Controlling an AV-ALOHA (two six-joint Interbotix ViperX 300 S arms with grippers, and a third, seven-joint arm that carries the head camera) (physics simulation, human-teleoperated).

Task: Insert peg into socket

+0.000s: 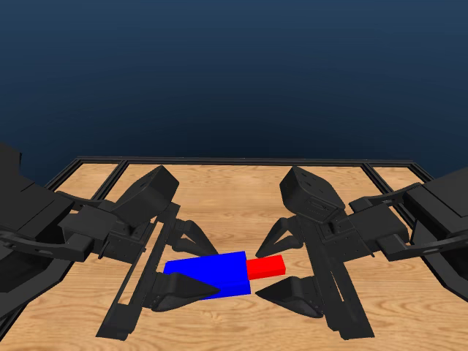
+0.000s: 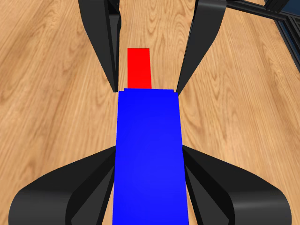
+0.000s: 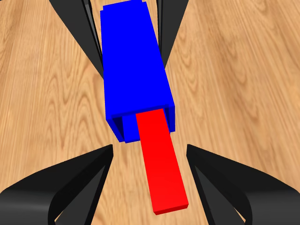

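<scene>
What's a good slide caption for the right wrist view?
Red peg partly inside the hollow end of the blue socket, seen between the right gripper's open jaws.

Red peg [image 3: 161, 159] sits with one end inside the hollow mouth of the blue socket [image 3: 133, 61], against one inner wall; a gap shows on the other side. Rest of the peg sticks out between the right tool [image 3: 150, 187] jaws, which stand apart from it on both sides. Opposite tool's jaws flank the socket's far end. Wooden tabletop [image 3: 243, 70] beneath.
</scene>
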